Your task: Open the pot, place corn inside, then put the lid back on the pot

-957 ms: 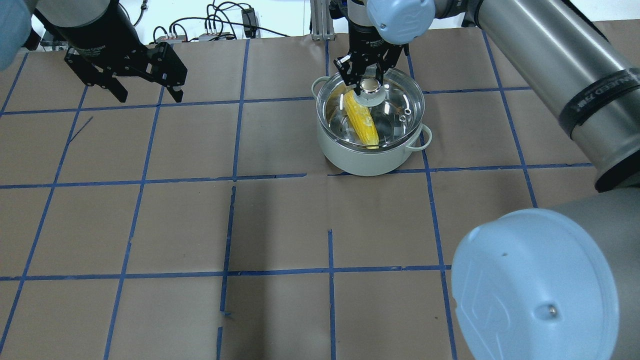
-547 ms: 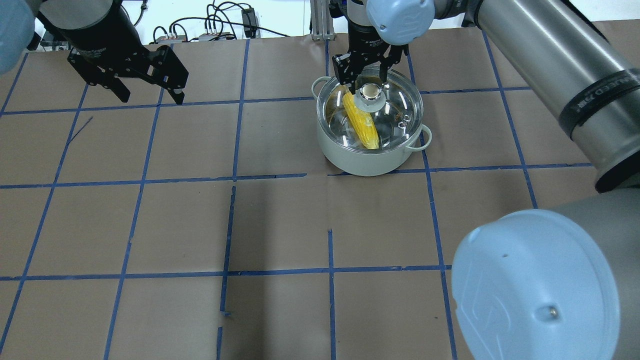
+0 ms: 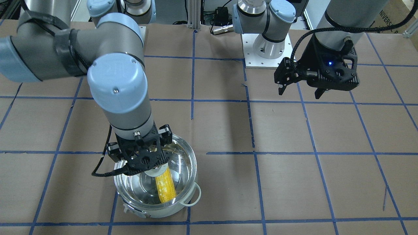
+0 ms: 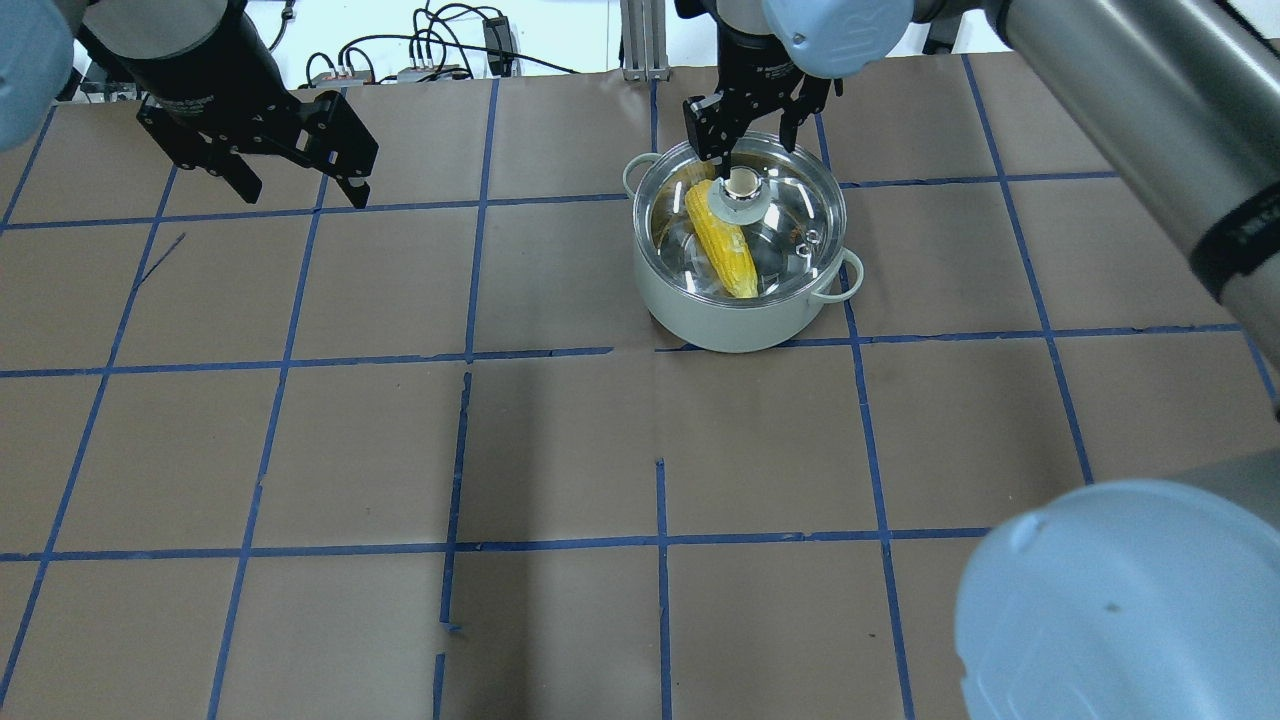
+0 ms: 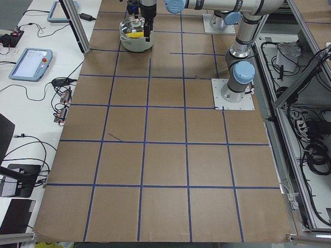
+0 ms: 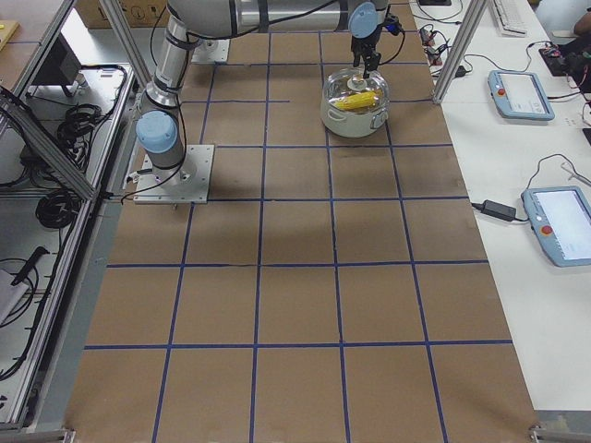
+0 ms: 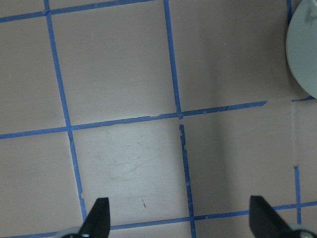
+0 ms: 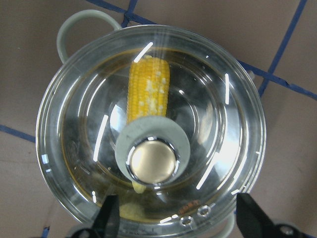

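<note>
The pot (image 4: 730, 320) stands at the far middle of the table. The clear glass lid (image 4: 795, 200) sits on its rim, with the beige knob (image 4: 741, 186) in the centre. The yellow corn (image 4: 724, 245) lies inside, seen through the glass. My right gripper (image 4: 748, 148) is open just above the knob and holds nothing; in the right wrist view its fingertips (image 8: 108, 218) stand on either side below the knob (image 8: 152, 161). My left gripper (image 4: 300, 192) is open and empty at the far left, well apart from the pot.
Brown paper with a blue tape grid covers the table (image 4: 560, 450). Cables and boxes lie beyond the far edge (image 4: 430, 55). The left wrist view shows bare grid and the pot's side (image 7: 304, 49) at its right edge.
My right gripper has let go of the knob and risen a little away from it. The lid has settled level on the pot. The left arm has barely moved.
</note>
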{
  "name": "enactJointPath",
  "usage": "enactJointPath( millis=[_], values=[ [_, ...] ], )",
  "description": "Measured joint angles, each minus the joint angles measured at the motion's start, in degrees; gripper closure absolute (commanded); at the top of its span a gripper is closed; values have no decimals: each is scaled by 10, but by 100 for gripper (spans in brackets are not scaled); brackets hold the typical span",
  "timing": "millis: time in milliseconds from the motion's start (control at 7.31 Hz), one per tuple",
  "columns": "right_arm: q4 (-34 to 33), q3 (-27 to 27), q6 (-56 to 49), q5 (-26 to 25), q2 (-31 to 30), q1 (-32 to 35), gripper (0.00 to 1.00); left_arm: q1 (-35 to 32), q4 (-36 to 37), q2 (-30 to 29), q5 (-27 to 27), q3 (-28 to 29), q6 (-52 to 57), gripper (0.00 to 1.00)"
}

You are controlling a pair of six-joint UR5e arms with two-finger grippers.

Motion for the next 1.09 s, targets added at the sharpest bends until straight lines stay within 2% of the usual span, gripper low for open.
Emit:
enactJointPath(
  millis=[274,684,1094],
  values=[
    [6,78,-9,-3,-96,-44,0,0,0,0,0,0,-1,0],
    [-3,225,-46,-1,-244,-112,0,0,0,0,0,-1,-2,0],
    [-7,259,-51,1,-274,-131,0,0,0,0,0,-1,-2,0]
  ],
)
